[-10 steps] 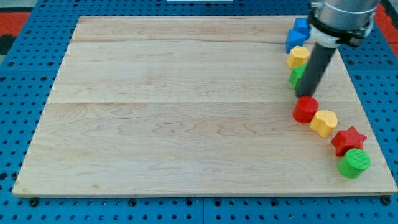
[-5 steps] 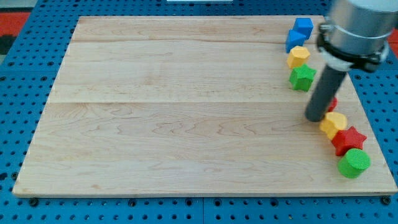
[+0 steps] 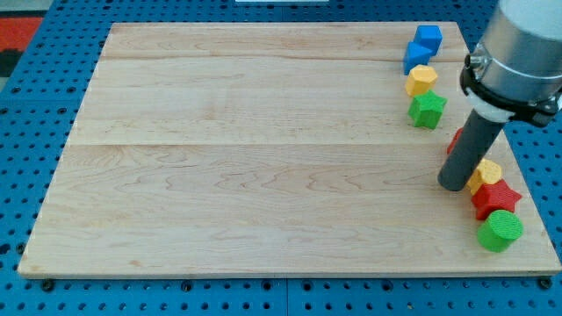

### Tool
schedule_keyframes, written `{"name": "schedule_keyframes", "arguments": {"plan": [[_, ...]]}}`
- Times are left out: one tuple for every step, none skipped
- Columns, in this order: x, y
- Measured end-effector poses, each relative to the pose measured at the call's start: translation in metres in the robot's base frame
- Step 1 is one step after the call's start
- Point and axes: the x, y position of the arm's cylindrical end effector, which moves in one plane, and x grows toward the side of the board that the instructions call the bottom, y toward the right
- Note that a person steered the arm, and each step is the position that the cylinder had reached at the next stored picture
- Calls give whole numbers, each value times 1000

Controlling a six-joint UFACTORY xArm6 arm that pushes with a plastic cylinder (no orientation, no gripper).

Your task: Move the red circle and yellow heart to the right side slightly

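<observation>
Surface: a pale wooden board lying on a blue pegboard, filling most of the frame.
My tip: at the lower right of the frame, resting on the board just left of the yellow heart; the dark rod rises up and to the right from it.
Gripper: the arm carries none, only the rod, so nothing is grasped or released.
Red circle: mostly hidden behind the rod; only a red sliver shows at the rod's left edge, above my tip.
Yellow heart: partly covered by the rod, touching the red star below it.
Red star: right of my tip, touching the green cylinder.
Green cylinder: lowest block, near the board's lower right corner.
Upper right group: two blue blocks, a yellow hexagon and a green star, stacked in a column well above my tip.
</observation>
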Motion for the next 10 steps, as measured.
{"name": "schedule_keyframes", "arguments": {"plan": [[-10,8],[-13,6],[-14,-50],[-41,-38],[-43,-24],[-50,-19],[-59,0],[-59,-11],[-58,5],[-52,-41]]}}
